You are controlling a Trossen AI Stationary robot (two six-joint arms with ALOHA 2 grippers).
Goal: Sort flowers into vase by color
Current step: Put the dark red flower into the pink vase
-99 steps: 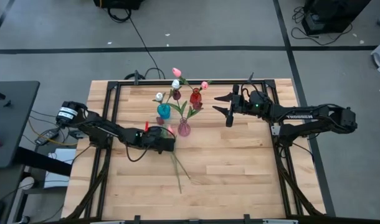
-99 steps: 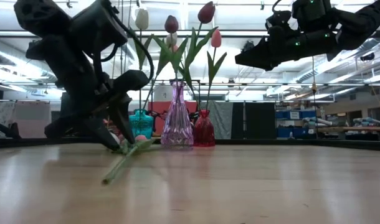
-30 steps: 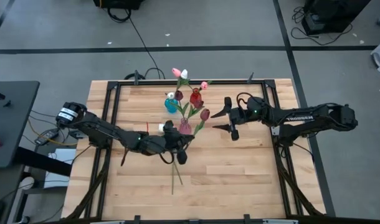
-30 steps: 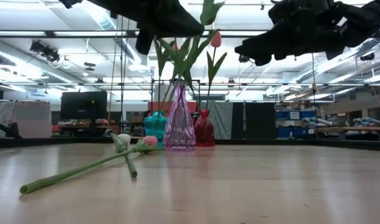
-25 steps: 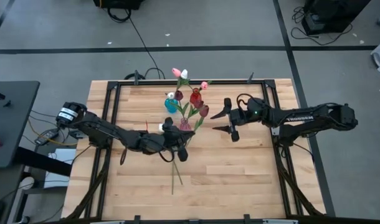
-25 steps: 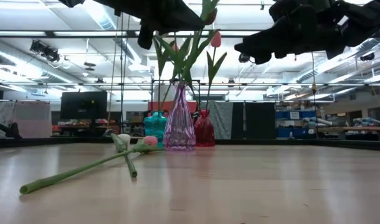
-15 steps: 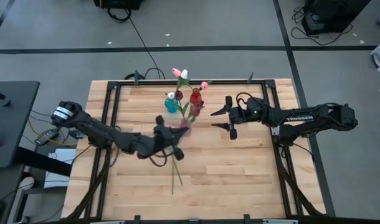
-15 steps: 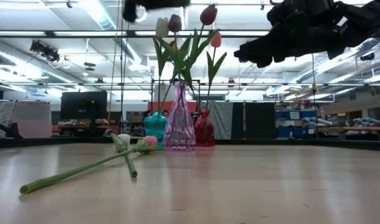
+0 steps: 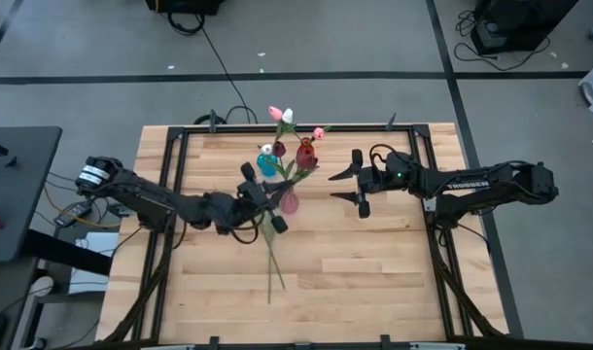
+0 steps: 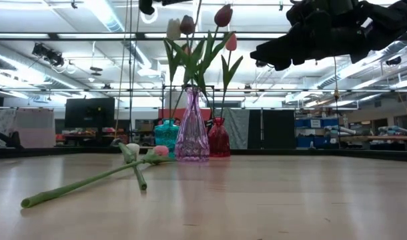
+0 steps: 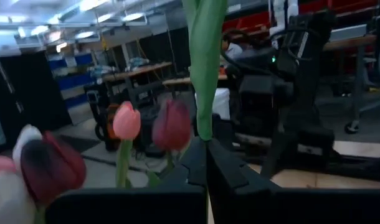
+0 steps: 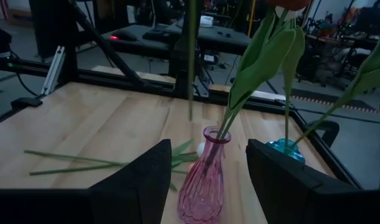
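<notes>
The left gripper hangs above the wooden table just beside the clear pink ribbed glass vase, its dark fingers pressed together on the thin green stem of an artificial tulip that stands upright between them; the flower head of this stem cannot be made out. The pink vase already holds dark red tulips with long green leaves. Just behind it stand a teal glass vase holding a white bud and a red glass vase with pink buds. Two more long-stemmed tulips, one white and one pink at the head, lie crossed on the table in front of the vases, their stems reaching toward the near edge. The right gripper hovers above the table on the far side of the vases from the left one, its black fingers spread wide and empty, pointed at the pink vase.
</notes>
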